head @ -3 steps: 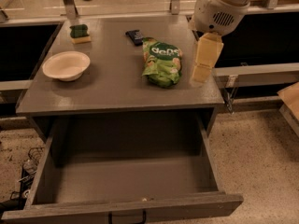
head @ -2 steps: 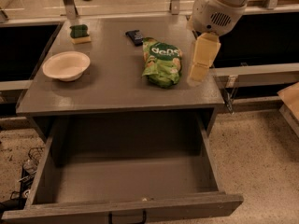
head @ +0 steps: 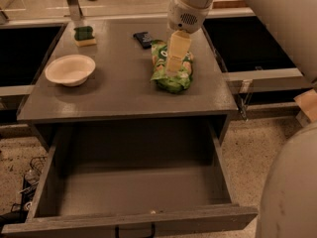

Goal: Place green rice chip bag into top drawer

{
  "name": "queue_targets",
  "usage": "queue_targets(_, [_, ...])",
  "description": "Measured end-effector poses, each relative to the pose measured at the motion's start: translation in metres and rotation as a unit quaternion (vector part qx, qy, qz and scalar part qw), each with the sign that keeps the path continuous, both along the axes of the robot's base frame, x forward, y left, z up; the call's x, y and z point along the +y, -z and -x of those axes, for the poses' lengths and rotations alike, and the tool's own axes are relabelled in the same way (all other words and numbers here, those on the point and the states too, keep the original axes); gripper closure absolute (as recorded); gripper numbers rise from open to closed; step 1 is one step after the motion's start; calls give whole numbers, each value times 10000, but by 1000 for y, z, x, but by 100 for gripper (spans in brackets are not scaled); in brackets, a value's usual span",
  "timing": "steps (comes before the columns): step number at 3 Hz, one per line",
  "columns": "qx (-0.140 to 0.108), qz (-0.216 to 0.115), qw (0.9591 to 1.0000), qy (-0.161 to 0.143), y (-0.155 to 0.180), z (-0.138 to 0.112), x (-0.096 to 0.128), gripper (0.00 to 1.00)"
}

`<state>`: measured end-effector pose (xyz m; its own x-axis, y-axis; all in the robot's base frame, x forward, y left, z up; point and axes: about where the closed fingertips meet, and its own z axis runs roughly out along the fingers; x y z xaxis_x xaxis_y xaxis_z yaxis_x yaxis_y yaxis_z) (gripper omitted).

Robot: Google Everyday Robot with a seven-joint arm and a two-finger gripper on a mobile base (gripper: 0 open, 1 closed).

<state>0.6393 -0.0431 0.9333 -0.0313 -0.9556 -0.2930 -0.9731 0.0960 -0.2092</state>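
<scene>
Shifted left, pincer (head: 174, 67) overlies green rice chip bag (head: 172, 84), grip unclear; top drawer (head: 138, 195) open.

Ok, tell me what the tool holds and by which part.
Cannot be told. The tool hangs over the middle of the chip bag, which lies on the table; no grip shows.

A: What kind of place is this?
B: It looks like a robot lab's mock kitchen: a grey table (head: 119, 90), a white bowl (head: 70, 69), a green-and-yellow sponge (head: 84, 35), a speckled hard floor (head: 252, 148) and loose cables (head: 27, 182) beside it.
A: And the robot?
B: Its gripper (head: 176, 58) hangs over the green rice chip bag (head: 171, 83) on the table, whose top drawer (head: 138, 192) stands open
</scene>
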Motion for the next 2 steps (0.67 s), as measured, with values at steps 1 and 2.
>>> queue_targets(1, [6,-6,10000,44,3,-4,-3,0])
queue_targets(2, [81,102,9990,420,13,-20,-35,0])
